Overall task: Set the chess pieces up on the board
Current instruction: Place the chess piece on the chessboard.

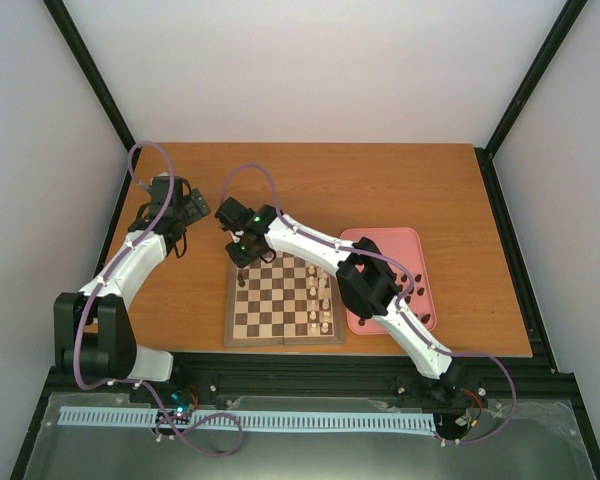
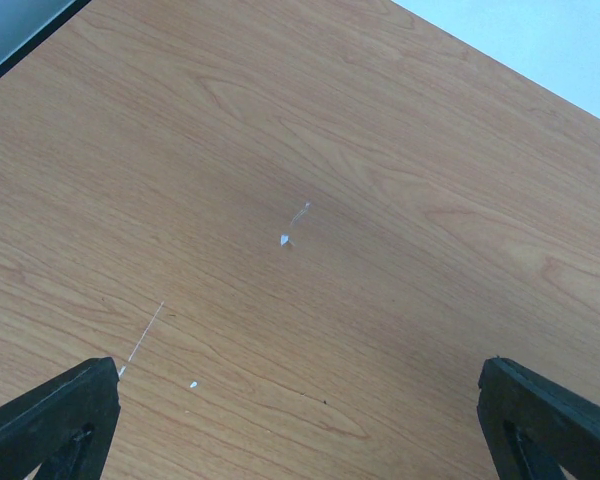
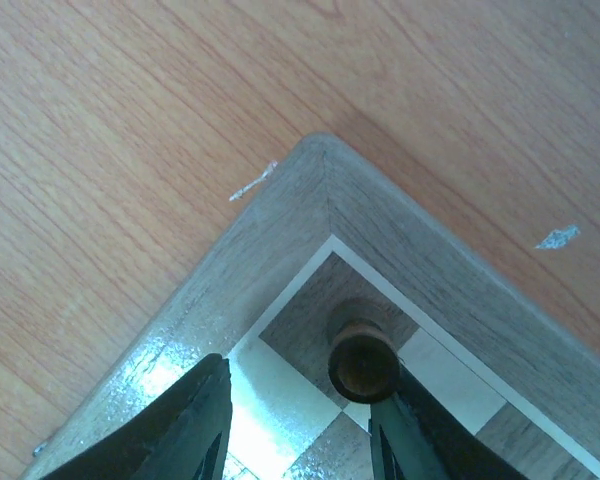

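While most of the dark chess pieces [image 1: 417,292] lie as dark specks in the pink tray [image 1: 385,240] just right of the board [image 1: 270,320], one dark piece [image 3: 363,360] stands upright on the dark square at the board's far-left corner. Cream pieces [image 1: 322,305] fill the board's right-hand files. The left-hand files look nearly bare, though the pieces are too small for an exact count.

Judgement: the dark side is at an early stage — two pieces on the board, the bulk yet to come from the tray.

Right gripper [image 3: 298,405]: jaws spread wider than the piece and straddling it, not pinching. The piece sits close against the right finger (contact not resolvable), with a clear gap on the other side.

Left gripper [image 2: 300,425]: jaws wide apart, holding nothing — above bare desk [image 2: 300,150], well left of the board.
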{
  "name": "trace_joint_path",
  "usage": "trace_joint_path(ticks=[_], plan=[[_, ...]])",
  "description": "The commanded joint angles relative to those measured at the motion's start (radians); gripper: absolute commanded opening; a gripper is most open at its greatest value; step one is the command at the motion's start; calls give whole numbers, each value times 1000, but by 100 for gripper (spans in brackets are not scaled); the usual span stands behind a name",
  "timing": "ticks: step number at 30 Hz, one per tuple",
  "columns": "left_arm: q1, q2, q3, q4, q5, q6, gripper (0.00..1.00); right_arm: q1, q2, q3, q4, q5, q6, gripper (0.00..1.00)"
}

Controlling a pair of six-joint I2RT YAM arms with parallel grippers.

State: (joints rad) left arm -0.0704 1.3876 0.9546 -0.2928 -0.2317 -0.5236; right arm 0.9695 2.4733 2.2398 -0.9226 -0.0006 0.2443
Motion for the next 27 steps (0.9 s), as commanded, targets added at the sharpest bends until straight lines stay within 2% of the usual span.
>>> trace_joint_path(ticks=[1,17,21,24,27], plan=[[-6,8,32,8,6,-3,100,5,-11,39,19,2,3,40],[-5,13,34,9,7,-3,100,1,-16,38,8,27,-9,41],[-6,16,35,10,8,-3,100,1,-43,31,6,38,-20,51],[-6,15,35,10,6,-1,100,3,-74,15,20,50,-27,55],[-6,14,35,7,3,0,100,3,-102,3,27,67,-30,65]])
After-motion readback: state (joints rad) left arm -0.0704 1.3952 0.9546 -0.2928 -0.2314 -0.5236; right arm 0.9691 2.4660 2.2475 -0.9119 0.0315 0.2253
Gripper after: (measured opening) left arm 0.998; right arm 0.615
